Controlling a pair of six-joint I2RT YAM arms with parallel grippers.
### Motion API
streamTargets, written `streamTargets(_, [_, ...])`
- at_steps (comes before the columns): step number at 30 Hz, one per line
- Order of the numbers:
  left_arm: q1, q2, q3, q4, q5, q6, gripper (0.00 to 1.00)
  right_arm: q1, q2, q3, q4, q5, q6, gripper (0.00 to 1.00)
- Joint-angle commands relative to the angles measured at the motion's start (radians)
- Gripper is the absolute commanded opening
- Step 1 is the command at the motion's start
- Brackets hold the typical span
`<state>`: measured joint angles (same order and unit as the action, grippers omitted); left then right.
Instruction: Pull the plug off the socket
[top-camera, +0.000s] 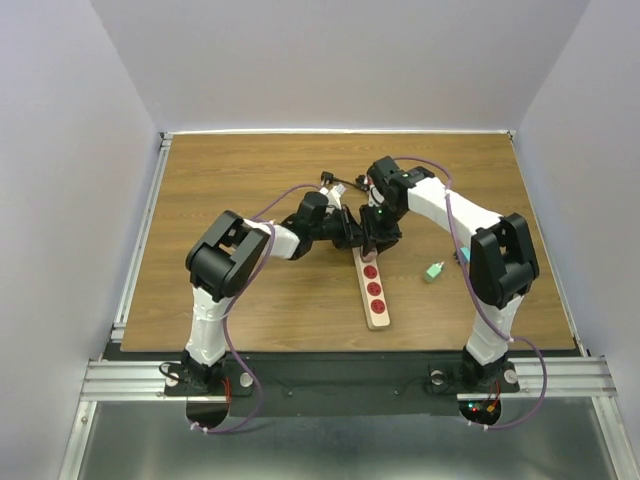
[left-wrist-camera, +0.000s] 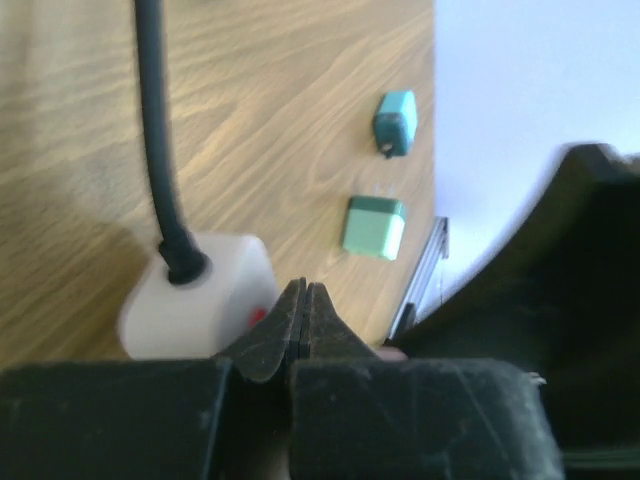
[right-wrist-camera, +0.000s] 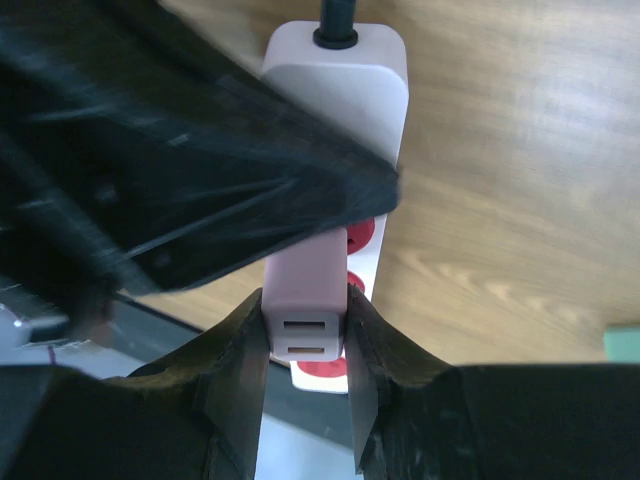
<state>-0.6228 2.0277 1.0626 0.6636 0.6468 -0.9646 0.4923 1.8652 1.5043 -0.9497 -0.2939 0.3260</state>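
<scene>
Left gripper (left-wrist-camera: 303, 305), fingers together, pressed the socket (left-wrist-camera: 195, 295) onto the counter (left-wrist-camera: 290, 100) as anchor; right gripper (right-wrist-camera: 305, 335) clamped the plug (right-wrist-camera: 305, 285) for pulling.

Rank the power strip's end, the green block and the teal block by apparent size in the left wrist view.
1. power strip's end, clearly largest.
2. green block.
3. teal block, slightly smaller, but it lies farther from the camera, so these two may match.

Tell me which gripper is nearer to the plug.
Right. The right gripper is shut on the plug; the left gripper is shut at the far end of the socket, beside the plug.
</scene>
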Motion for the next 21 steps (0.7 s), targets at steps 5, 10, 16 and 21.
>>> streamTargets(5, [-0.120,0.055,-0.038,0.099,0.022,-0.039,0.00,0.015,0.043,0.148,0.072,0.123,0.093,0.01])
streamTargets(10, [-0.164,0.089,-0.095,0.107,-0.006,-0.028,0.00,0.015,0.063,0.191,0.075,0.211,0.131,0.01])
streamTargets(16, [-0.195,0.134,-0.108,0.038,-0.033,0.026,0.00,0.015,0.035,0.253,0.074,0.288,0.153,0.00])
streamTargets(21, [-0.198,0.143,-0.096,-0.002,-0.047,0.044,0.00,0.015,0.020,0.272,0.062,0.315,0.148,0.00])
